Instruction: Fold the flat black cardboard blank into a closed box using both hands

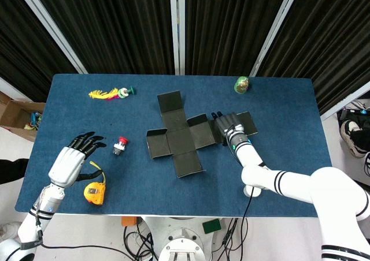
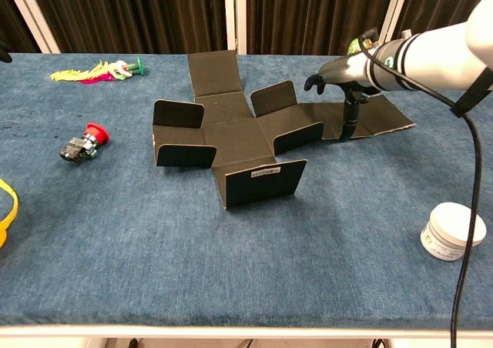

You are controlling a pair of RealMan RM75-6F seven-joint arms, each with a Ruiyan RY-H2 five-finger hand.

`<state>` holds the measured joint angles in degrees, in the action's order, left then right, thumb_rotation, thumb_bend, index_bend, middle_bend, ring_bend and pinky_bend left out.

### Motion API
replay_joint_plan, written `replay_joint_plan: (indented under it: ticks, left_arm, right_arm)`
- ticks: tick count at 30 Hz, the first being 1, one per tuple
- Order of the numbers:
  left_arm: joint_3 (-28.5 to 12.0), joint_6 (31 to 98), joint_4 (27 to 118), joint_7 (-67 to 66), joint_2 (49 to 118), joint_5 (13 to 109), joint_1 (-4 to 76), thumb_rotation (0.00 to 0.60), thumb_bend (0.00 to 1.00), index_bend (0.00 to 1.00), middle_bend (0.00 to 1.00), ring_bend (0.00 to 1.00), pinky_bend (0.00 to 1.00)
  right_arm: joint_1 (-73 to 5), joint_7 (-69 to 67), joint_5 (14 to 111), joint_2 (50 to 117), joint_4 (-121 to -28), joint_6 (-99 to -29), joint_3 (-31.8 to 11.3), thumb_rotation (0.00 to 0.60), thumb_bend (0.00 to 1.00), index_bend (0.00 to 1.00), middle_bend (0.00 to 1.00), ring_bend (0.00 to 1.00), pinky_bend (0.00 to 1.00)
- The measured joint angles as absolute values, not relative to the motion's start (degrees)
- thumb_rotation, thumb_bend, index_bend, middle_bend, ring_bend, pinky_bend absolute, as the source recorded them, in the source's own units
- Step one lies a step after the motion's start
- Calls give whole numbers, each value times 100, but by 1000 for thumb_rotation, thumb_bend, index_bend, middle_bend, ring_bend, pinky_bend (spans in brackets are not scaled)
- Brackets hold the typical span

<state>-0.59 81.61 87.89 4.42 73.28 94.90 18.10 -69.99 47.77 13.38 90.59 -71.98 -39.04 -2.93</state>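
The black cardboard blank lies cross-shaped in the middle of the blue table, with several flaps standing partly up. In the chest view the blank shows a labelled front flap tilted up. My right hand is over the blank's right flap with its fingers apart, holding nothing. Seen from the chest, the right hand hovers above that flap and one finger points down onto it. Spread and empty, my left hand hangs over the table's left front, far from the blank.
A red-capped button and a yellow tape measure lie near the left hand. A feather toy is at the back left and a green object at the back right. A white jar stands front right.
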Motion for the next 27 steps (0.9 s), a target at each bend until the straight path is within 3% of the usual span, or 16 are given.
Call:
replay_joint_plan:
  ticks: [19, 23, 27]
  left_arm:
    - [-9, 8244, 8594, 638, 7415, 9503, 1732, 600, 85, 296, 216, 118, 201]
    - [-3, 8285, 8547, 683, 7438, 9512, 1708, 600, 85, 296, 216, 118, 200]
    - [1, 8280, 8470, 775, 7470, 9500, 1702, 600, 84, 296, 216, 118, 200]
  right_arm:
    - [-7342, 5111, 1019, 9502, -6834, -4058, 1, 600, 73, 164, 145, 797, 901]
    - [-7445, 5356, 831, 9612, -6796, -4182, 91, 600, 129, 254, 169, 800, 901]
    - [-7459, 5424, 833, 9684, -6790, -4326, 103, 600, 243, 458, 264, 819, 901]
